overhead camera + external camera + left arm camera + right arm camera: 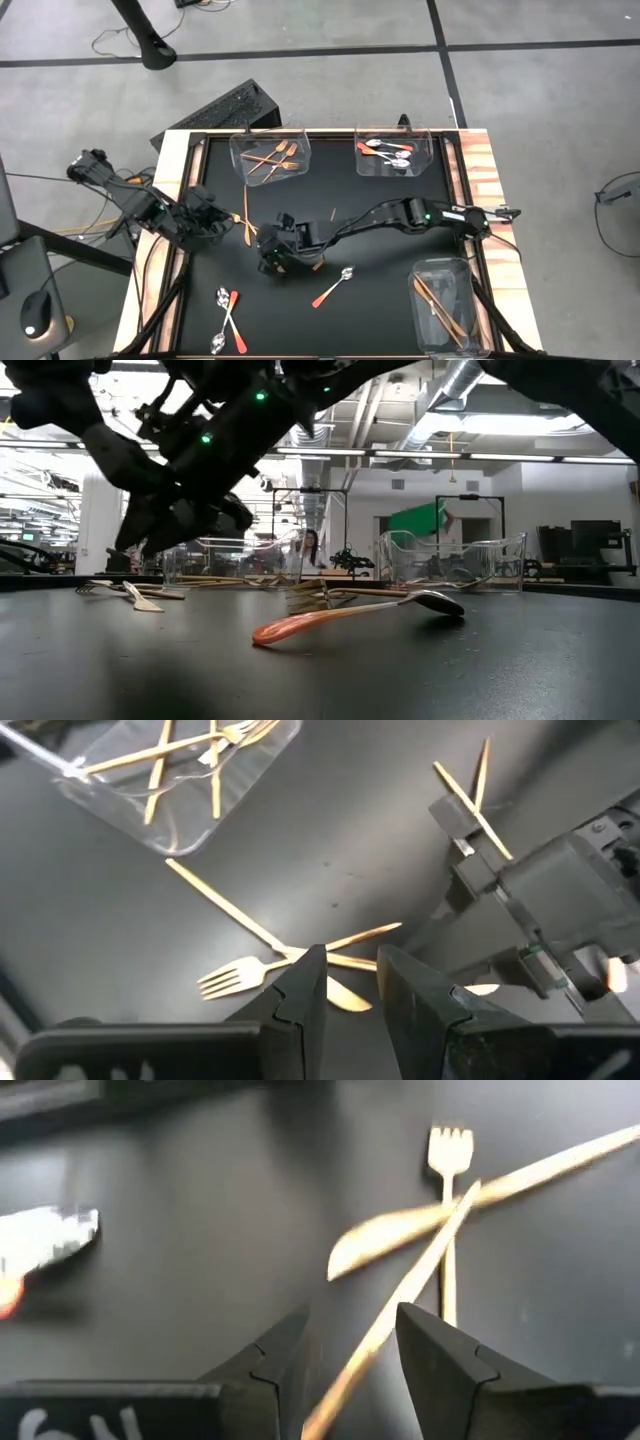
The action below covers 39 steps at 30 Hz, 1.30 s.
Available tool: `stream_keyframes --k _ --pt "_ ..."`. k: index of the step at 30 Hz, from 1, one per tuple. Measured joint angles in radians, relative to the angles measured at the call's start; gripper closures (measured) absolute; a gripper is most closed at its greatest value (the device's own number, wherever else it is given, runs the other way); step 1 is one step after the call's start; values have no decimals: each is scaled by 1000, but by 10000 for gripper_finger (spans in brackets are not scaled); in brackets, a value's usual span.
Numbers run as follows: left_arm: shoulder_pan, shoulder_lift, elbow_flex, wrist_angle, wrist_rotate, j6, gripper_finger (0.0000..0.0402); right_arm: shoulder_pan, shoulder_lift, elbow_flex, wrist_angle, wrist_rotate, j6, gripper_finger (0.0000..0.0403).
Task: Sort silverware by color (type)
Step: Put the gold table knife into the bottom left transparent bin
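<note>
High view: the silverware is partly sorted on the black tabletop (380, 200). Copper-gold forks (273, 160) lie in the far-left clear bin (240, 150), silver-bowled spoons (390, 152) in the far-right bin (432, 150), and slim gold knives (440, 310) in the near-right bin (470, 275). Loose pieces remain: one red-handled spoon (333, 287) near the middle, a cluster of spoons (227, 320) at the near-left, and a crossed pile of fork, knife and stick (300, 955) between the two arms. The right pincer (350, 1370) hovers low over this pile, its fingers spread with a gold stick (400, 1305) running between them, not pinched. The left pincer (350, 990) sits just beside the pile, its fingers slightly parted and pinching nothing.
</note>
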Motion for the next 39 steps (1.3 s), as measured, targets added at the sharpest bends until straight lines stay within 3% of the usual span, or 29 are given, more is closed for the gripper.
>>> stream_keyframes --k 10,17,26,29,36,39 --pt "40 -12 -1 -70 -8 72 322 -36 33 48 -32 -4 4 238" --pt "86 -12 -1 -72 -48 154 322 -31 79 45 -38 -84 19 239" --pt "121 -12 -1 -75 -49 244 322 -9 120 54 -61 -62 68 244" --pt "130 -12 -1 -76 -50 273 322 -9 121 54 -106 -45 72 271" --pt "163 -12 -1 -77 -59 332 322 -20 113 53 -165 -65 102 377" --pt "177 -12 -1 -77 -60 341 322 -31 113 53 -178 -112 137 386"
